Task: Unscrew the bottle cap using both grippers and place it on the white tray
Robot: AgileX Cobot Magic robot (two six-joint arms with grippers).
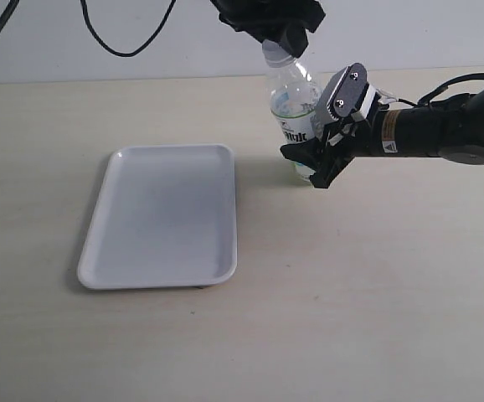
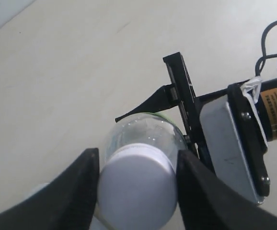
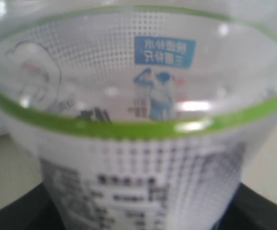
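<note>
Beige tabletop [image 1: 351, 318] carries the white tray [image 1: 162, 213] left of centre and, beside its far right corner, the upright bottle [image 1: 290, 96], right gripper [image 1: 313, 146] clamped on its body, left gripper [image 1: 282, 35] with jaws gripping the bottle cap [image 2: 138, 191].

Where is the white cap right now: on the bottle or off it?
On. The bottle cap sits on the neck of the bottle, between the black fingers of the left gripper.
</note>
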